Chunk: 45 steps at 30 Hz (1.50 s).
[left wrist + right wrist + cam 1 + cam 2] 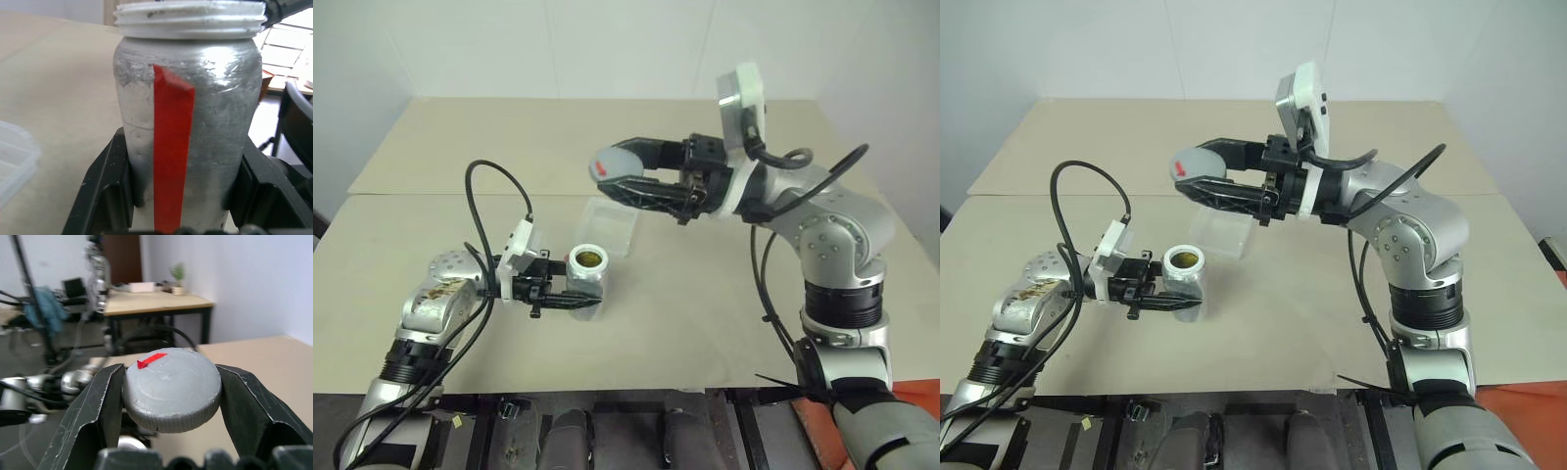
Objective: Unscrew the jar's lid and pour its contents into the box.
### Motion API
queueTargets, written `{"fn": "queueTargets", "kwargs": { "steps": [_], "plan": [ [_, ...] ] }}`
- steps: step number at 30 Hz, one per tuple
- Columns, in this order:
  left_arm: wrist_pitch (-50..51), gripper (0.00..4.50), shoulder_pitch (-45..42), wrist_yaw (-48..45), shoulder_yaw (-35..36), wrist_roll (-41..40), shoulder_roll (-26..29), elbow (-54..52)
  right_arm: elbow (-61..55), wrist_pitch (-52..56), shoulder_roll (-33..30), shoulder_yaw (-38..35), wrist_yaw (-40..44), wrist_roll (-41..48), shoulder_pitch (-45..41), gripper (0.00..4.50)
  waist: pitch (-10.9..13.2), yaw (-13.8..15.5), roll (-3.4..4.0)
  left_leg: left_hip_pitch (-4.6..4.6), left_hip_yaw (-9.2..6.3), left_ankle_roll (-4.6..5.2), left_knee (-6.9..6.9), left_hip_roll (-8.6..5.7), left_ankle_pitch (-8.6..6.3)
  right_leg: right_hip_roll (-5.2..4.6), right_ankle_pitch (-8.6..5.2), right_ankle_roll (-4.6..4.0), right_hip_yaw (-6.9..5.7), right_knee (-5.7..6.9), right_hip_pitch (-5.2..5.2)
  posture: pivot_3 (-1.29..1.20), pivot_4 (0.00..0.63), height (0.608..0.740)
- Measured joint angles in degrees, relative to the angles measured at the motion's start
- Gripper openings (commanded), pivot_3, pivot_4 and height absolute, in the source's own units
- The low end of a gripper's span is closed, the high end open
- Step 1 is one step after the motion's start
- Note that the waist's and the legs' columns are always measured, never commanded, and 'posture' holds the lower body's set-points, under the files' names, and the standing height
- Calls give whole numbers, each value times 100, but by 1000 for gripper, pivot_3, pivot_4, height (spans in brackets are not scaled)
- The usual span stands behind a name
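Observation:
My left gripper is shut on the jar, a silvery cylinder with a red strip, held upright just above the table. Its mouth is open, and yellow-brown contents show inside. In the left wrist view the jar stands between the two black fingers, with its white threaded rim bare. My right gripper is shut on the grey lid with a red mark, held in the air above and behind the jar. The clear box lies on the table behind the jar, below the lid.
The beige table has a seam across it behind the box. A white wall stands at the back. Black cables loop from both arms. The table's front edge runs beneath the left arm.

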Motion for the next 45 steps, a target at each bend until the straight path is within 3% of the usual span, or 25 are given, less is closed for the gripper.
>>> {"fn": "queueTargets", "kwargs": {
  "steps": [10, 17, 20, 25, 28, 32, 36, 40, 45],
  "plan": [
    [-300, 2049, -113, 1539, 900, 63, -218, -9, 248, 69, 282, -13, -2372, -1491, 1390, 2766, 0, 9, 0, -5, -1, -1, 1, -4, 1, -6, 0, 0, 2, 1, -2, 0, 150, 740],
    [-583, 2049, -148, 2641, 949, 486, -625, -10, 986, 11, 620, 295, -3208, -2447, 1859, 2766, 0, -13, -1, -2, 1, -3, 0, -5, 2, -4, 0, 0, 4, 2, -1, 0, 150, 740],
    [-683, 2049, -225, 3007, 945, 612, -798, -9, 1434, -156, 827, 388, -3318, -2683, 1870, 2766, 0, -14, -1, -2, 0, -3, -2, -5, 2, -3, 1, 0, 4, 1, -2, 0, 150, 740],
    [-711, 2049, -236, 3419, 945, 708, -912, -11, 1769, -491, 911, 449, -3317, -2970, 1861, 4373, -1, -12, -1, 0, 0, -5, -2, -5, 3, -4, 1, 0, 3, 3, 1, 0, 150, 740],
    [-711, 2049, -236, 3551, 943, 762, -913, -43, 1648, -379, 778, 465, -3119, -2972, 1883, 4480, -1, -4, -1, 0, -1, -5, -2, -5, 3, -5, 1, 0, 3, 2, 1, 0, 150, 740],
    [-842, 2049, -272, 3837, 932, 1130, -843, 31, 791, 248, -61, 468, -2285, -2657, 1904, 4480, -1, 26, -1, -4, -4, -5, -2, -7, 3, -6, 1, 0, 0, -2, 2, 0, 150, 740],
    [-1546, 2049, -873, 4364, 610, 2082, -809, 756, 33, 804, -922, 251, -1238, -1937, 1654, 4480, 0, 56, -1, 2, -6, -3, 0, -9, 5, -2, 3, -1, -3, -2, 11, 0, 150, 740],
    [-2944, 2049, -1734, 4973, -141, 3520, -633, 1888, -336, 1125, -1478, -49, -324, -1185, 1133, 4480, 0, 85, -2, 1, -5, -1, -5, -12, 3, -2, 4, 1, -2, -14, 11, 0, 150, 740],
    [-5201, 2049, -3409, 6990, -2451, 7133, 109, 3742, -390, 1471, -1870, -27, 473, -553, 789, 4480, 2, 148, -5, -9, 4, -1, -6, -17, 4, -5, 4, 1, -2, -13, 1, 0, 150, 740]
  ]
}}
